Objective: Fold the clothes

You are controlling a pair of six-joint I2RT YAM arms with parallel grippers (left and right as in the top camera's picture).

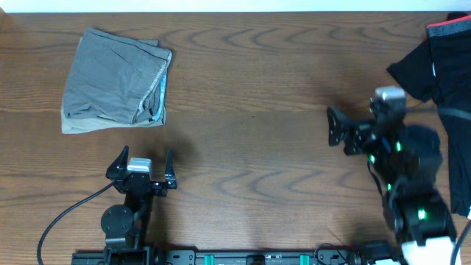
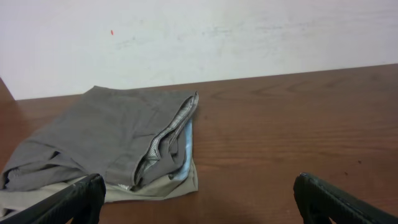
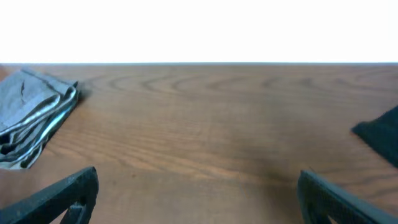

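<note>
Grey shorts [image 1: 114, 88] lie folded at the table's far left, stacked on beige shorts whose edge [image 2: 155, 190] shows underneath. A black garment with red trim [image 1: 441, 59] lies crumpled at the far right edge. My left gripper [image 1: 143, 158] stands open near the front, just short of the folded stack, and in the left wrist view the gripper [image 2: 199, 196] has nothing between its fingers. My right gripper [image 1: 333, 127] is open too, pointing to the back over bare wood, just left of the black garment. From the right wrist the gripper [image 3: 199, 186] faces bare wood, with the grey stack [image 3: 34, 115] at the left and the black garment [image 3: 382, 134] at the right.
The wooden table [image 1: 250, 96] runs between the two piles. A white wall [image 2: 205, 37] stands behind the far edge. A black cable [image 1: 62, 217] trails from the left gripper at the front.
</note>
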